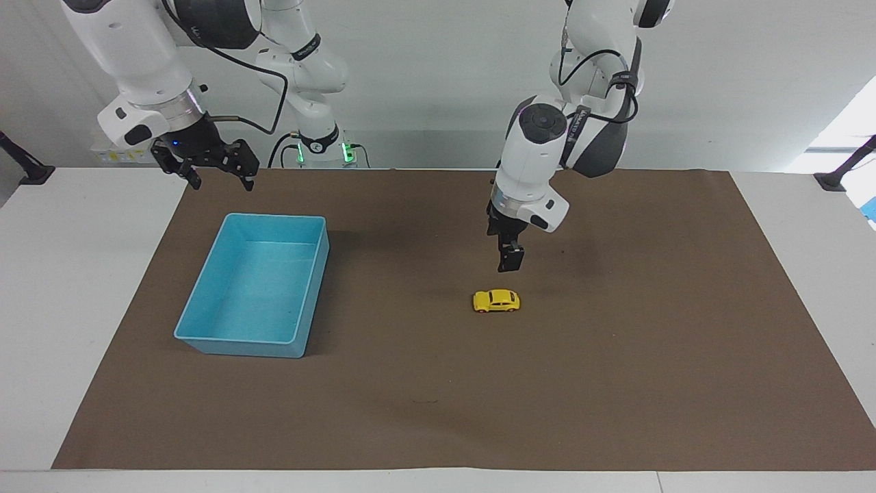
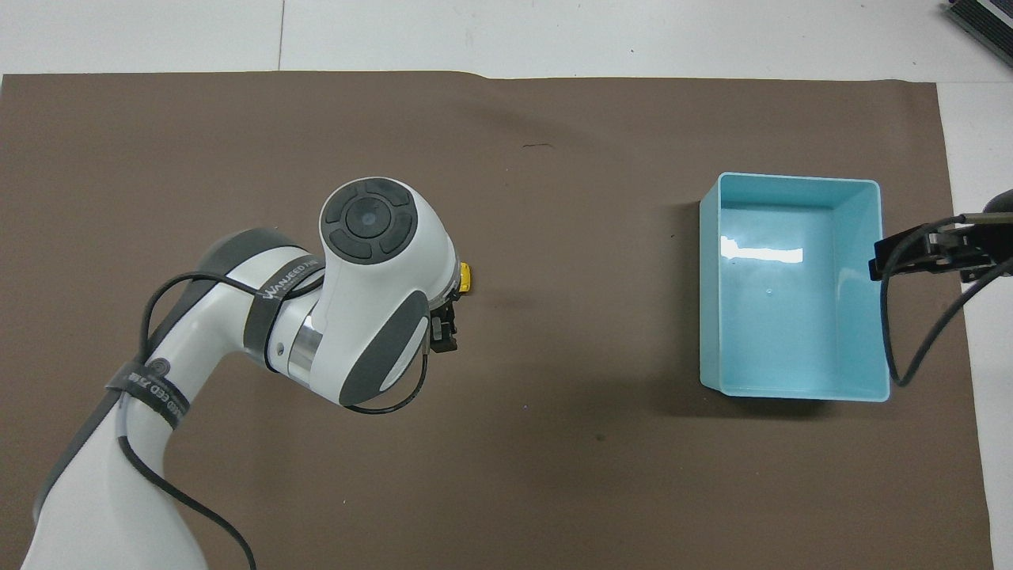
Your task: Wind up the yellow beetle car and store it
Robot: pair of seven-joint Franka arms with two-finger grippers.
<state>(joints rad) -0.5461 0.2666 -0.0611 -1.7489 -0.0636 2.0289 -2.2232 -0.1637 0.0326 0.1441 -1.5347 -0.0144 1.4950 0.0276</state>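
The yellow beetle car (image 1: 496, 301) stands on its wheels on the brown mat (image 1: 438, 411), about mid-table. In the overhead view only a yellow sliver of the car (image 2: 467, 277) shows past the left arm's wrist. My left gripper (image 1: 510, 266) points down, open and empty, just above the car without touching it; one finger (image 2: 445, 336) shows in the overhead view. The blue bin (image 1: 236, 346) is empty and stands toward the right arm's end. My right gripper (image 1: 220, 179) waits open and empty, raised over the mat's edge by the bin.
The bin's walls (image 2: 710, 293) stand well above the mat. White table (image 1: 82, 274) borders the mat on three sides. A black clamp (image 1: 838, 179) sits at the table edge at the left arm's end.
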